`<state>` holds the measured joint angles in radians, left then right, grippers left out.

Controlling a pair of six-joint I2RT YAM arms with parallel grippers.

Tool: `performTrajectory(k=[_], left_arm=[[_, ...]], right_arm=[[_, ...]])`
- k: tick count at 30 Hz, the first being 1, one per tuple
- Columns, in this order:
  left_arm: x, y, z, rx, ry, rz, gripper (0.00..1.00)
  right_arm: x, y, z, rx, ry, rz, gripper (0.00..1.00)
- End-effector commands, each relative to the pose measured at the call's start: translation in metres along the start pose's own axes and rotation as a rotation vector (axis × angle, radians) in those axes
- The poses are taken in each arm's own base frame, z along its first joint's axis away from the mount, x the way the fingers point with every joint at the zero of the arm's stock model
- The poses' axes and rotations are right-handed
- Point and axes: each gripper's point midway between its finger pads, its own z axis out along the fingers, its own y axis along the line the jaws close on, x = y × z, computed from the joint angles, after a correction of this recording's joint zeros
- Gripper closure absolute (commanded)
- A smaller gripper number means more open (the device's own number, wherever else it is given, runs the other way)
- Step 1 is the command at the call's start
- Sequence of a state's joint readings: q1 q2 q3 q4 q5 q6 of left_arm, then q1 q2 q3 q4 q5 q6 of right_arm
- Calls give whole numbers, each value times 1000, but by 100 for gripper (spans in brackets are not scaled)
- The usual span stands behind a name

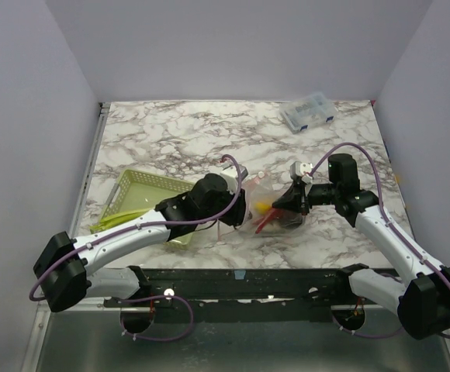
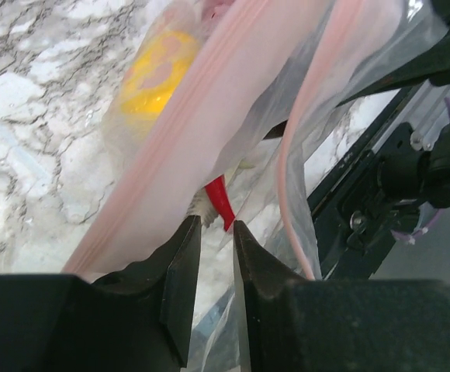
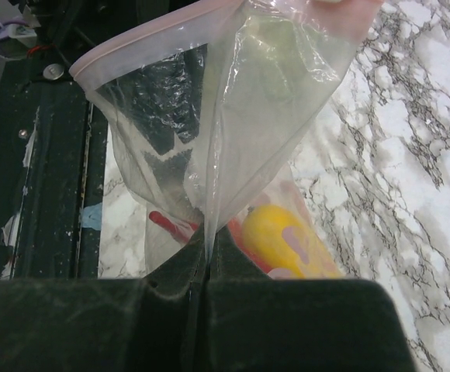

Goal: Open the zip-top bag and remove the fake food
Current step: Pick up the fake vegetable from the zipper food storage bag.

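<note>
The clear zip-top bag with its pink zip strip hangs between my two grippers near the table's front. Its mouth is spread open in the right wrist view. A yellow piece and a red chili lie inside; other food is hidden. My right gripper is shut on one bag wall. My left gripper is narrowly open at the bag's left side, with clear film and the chili tip just beyond its fingertips. In the top view the left gripper and right gripper flank the bag.
A pale green mesh basket stands left of the bag, under my left arm, with a pale green stalk-like piece at its near edge. A small clear compartment box sits at the back right. The black front rail runs just below the bag.
</note>
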<state>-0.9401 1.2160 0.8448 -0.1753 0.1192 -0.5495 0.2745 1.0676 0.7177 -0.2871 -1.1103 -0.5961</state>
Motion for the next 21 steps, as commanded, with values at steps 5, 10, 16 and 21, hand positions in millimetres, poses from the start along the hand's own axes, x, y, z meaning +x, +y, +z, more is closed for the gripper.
performTrajectory(k=[5,10,16,21], left_arm=[[-1,-13,26,70,-90,-97,74],[10,-11,36,48,-75,-119,70],[22,-10,47,60,-60,-165,62],[34,-7,60,42,-22,-172,58]], right_arm=[[3,10,0,-33,-12,14,100],[3,10,0,-37,-15,16,100],[2,11,0,-38,-20,18,100],[2,12,0,-43,-25,23,100]])
